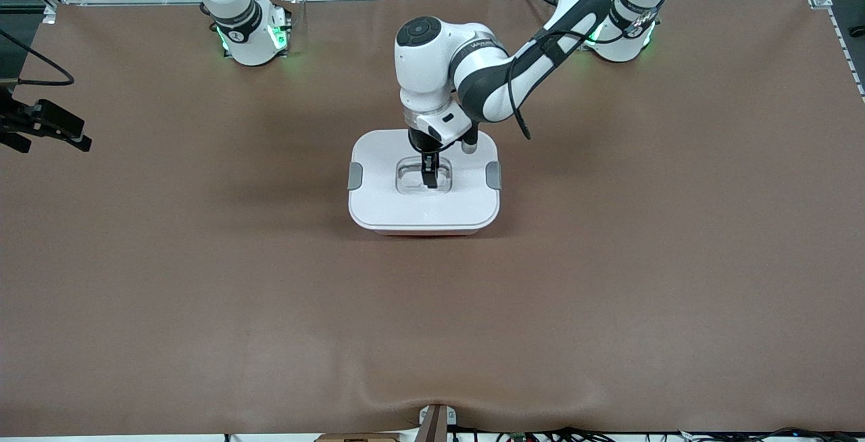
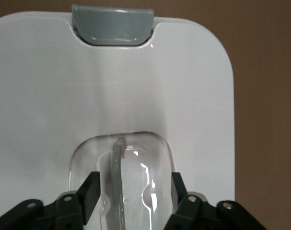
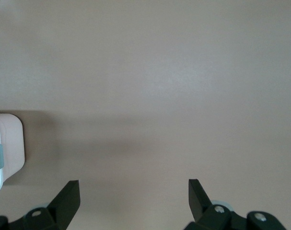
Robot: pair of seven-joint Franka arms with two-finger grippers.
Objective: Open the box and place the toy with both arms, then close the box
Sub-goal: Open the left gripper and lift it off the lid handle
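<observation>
The left gripper (image 2: 132,191) sat in the clear recessed handle (image 2: 121,184) of the box (image 1: 424,188), fingers apart, gripping nothing. Lifting straight up would spare the seated lid (image 2: 111,86). The right gripper (image 3: 133,199) waited open above bare table (image 3: 159,72); the toy was unseen.

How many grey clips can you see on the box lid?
2: one clip at the lid's edge toward the right arm's end, the other clip toward the left arm's end. None appear hidden.

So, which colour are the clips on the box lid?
Grey clips on the white lid; the left wrist view shows it best.
</observation>
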